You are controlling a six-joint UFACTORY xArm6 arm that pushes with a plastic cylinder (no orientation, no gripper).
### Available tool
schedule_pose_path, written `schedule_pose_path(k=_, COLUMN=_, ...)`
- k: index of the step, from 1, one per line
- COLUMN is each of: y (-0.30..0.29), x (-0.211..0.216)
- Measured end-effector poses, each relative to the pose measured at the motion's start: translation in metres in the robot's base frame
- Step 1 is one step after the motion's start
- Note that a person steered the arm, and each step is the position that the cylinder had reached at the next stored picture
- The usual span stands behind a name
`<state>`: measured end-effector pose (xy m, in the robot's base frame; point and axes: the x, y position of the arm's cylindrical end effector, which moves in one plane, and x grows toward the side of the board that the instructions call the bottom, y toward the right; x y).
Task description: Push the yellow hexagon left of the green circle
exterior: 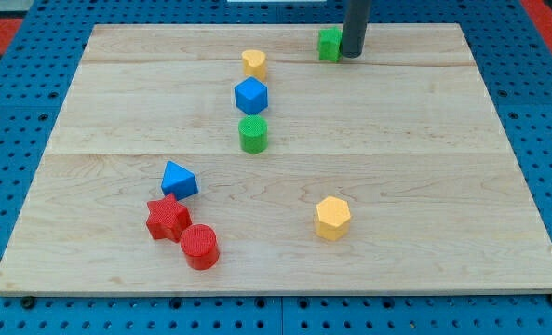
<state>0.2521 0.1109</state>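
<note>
The yellow hexagon (332,218) lies on the wooden board at the lower right of centre. The green circle (253,134) stands near the board's middle, up and to the left of the hexagon. My tip (351,54) is at the view's top, touching or just right of a green block (329,44), far from both the hexagon and the circle.
A blue cube (251,95) sits just above the green circle, and a yellow block (253,62) above that. A blue triangle (179,180), a red star (168,218) and a red circle (200,247) cluster at the lower left. The board's edge (276,294) runs along the bottom.
</note>
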Motion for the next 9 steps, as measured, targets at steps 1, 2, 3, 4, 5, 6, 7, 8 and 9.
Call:
schedule_pose_path(k=1, y=0.003, x=0.000)
schedule_pose_path(k=2, y=0.040, x=0.055)
schedule_pose_path(k=3, y=0.076, x=0.141)
schedule_pose_path(k=4, y=0.086, x=0.224)
schedule_pose_path(k=5, y=0.050, x=0.266)
schedule_pose_path(k=6, y=-0.004, x=0.281)
schedule_pose_path(k=7, y=-0.019, x=0.308)
schedule_pose_path(k=8, y=-0.071, x=0.305)
schedule_pose_path(k=9, y=-0.120, x=0.265)
